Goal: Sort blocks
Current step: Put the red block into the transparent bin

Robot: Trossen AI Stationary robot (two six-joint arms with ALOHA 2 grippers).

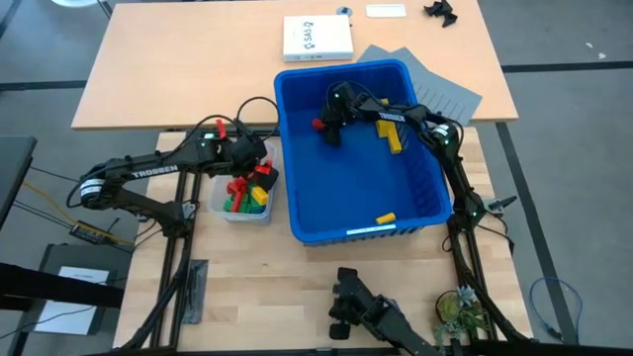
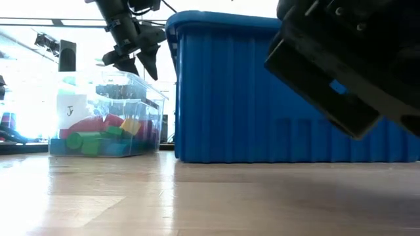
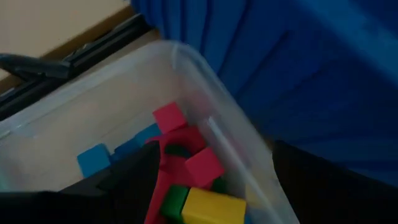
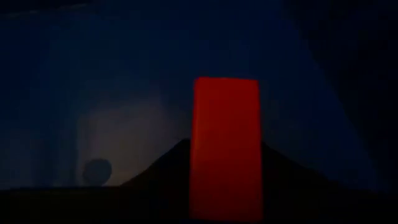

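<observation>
Your right claw [image 1: 323, 127] is down inside the big blue bin [image 1: 425, 198], at its far left part. It is closed around a red block [image 4: 225, 155], which stands tall between the two dark fingers in the right wrist view (in the high view only a small red bit shows beside the claw). Two yellow blocks lie on the bin floor: one [image 1: 395, 137] at the far side, just right of that claw, and one [image 1: 385, 218] at the near right side.

Your left claw [image 2: 134, 56] hangs over the small clear tub [image 2: 147, 105], which sits on the worktop [image 1: 247, 287] just left of the bin. Its fingers are spread apart and hold nothing. The tub holds a pile of blocks [image 3: 189, 180] in red, green, yellow and blue.
</observation>
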